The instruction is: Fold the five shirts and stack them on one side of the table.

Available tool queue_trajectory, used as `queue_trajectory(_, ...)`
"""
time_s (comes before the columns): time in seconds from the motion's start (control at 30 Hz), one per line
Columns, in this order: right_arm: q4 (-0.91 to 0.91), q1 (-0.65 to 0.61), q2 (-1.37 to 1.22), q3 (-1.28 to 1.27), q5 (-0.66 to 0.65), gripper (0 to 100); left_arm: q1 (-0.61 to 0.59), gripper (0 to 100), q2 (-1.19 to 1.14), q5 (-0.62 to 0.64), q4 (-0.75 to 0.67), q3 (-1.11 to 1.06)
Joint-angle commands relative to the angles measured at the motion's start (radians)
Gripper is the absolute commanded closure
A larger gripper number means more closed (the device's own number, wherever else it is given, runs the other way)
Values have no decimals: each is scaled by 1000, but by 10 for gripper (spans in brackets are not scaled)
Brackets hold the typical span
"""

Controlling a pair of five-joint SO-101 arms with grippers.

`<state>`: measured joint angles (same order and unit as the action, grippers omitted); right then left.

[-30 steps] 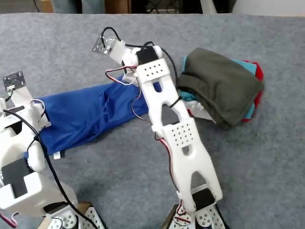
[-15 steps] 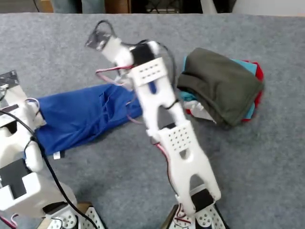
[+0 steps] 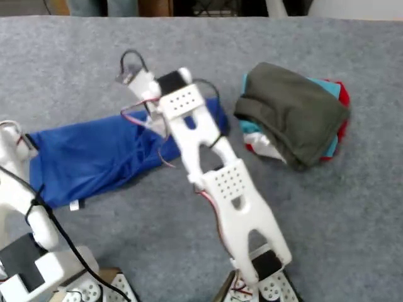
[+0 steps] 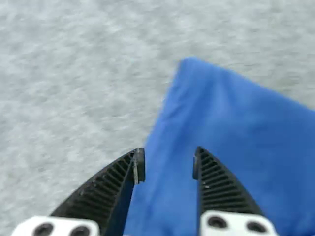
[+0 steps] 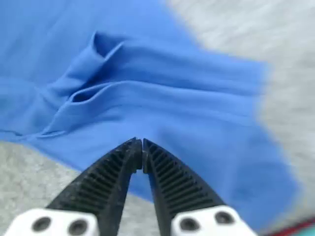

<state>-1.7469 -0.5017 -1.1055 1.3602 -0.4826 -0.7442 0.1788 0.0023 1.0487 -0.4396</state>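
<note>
Grey felt-like table (image 3: 346, 220) all the way across, and two piles of cloth on it. The blue shirt (image 3: 94, 157) lies on the left half, folded into a long band that runs from the left edge toward the middle, slightly tilted, with a small white tag at its near left corner. Well apart on the right sits the stack (image 3: 296, 119) of folded shirts: an olive shirt (image 3: 293, 113) on top, a teal layer (image 3: 330, 146) and a red layer (image 3: 341, 94) peeking out underneath, and a bit of white cloth (image 3: 267, 148) at the near side. The right arm (image 3: 227, 182) stretches from the near edge up over the right end of the blue band. Its right gripper (image 5: 142, 143) hangs over the blue cloth beside a raised crease, jaws clenched tip to tip, with no cloth visibly pinched between them. Over on the left, the left arm (image 3: 25, 207) stands at the band's other end. The left gripper (image 4: 167, 164) hovers right over the blue shirt's edge, jaws released and spread, one finger over the grey table, the other over the blue cloth.
</note>
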Motion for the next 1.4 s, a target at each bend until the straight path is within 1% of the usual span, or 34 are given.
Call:
queue_trajectory(0.0,-20,40,105,110,9,984,-25,804,-69,-97,60,74)
queue_trajectory(0.1,-20,41,148,107,12,984,-36,803,-195,-132,152,170)
queue_trajectory(0.17,-20,35,179,107,14,984,-38,781,-295,-140,206,254)
queue_trajectory(0.3,-20,31,239,90,14,984,-51,757,-509,-155,247,424)
queue_trajectory(0.37,-20,32,272,48,14,984,-65,758,-603,-193,252,493)
queue_trajectory(0.47,-20,31,332,-44,12,984,-65,760,-735,-279,302,576)
queue_trajectory(0.57,-20,29,392,-133,11,984,-62,815,-825,-362,370,647)
queue_trajectory(0.7,-20,29,463,-199,9,984,-24,959,-907,-428,462,742)
queue_trajectory(0.73,-20,29,479,-203,9,984,-7,977,-930,-442,476,753)
queue_trajectory(0.8,-20,29,509,-208,9,984,10,970,-962,-457,512,776)
queue_trajectory(0.9,-20,34,550,-209,9,984,-1,972,-996,-456,565,854)
queue_trajectory(1.03,-20,35,587,-209,9,984,-53,972,-1008,-457,623,958)
queue_trajectory(1.13,-20,44,613,-203,9,984,-128,972,-1008,-465,660,1070)
queue_trajectory(1.27,-20,60,668,-203,9,984,-277,971,-1022,-582,660,1213)
queue_trajectory(1.37,-18,75,702,-208,9,984,-341,971,-1039,-641,664,1293)
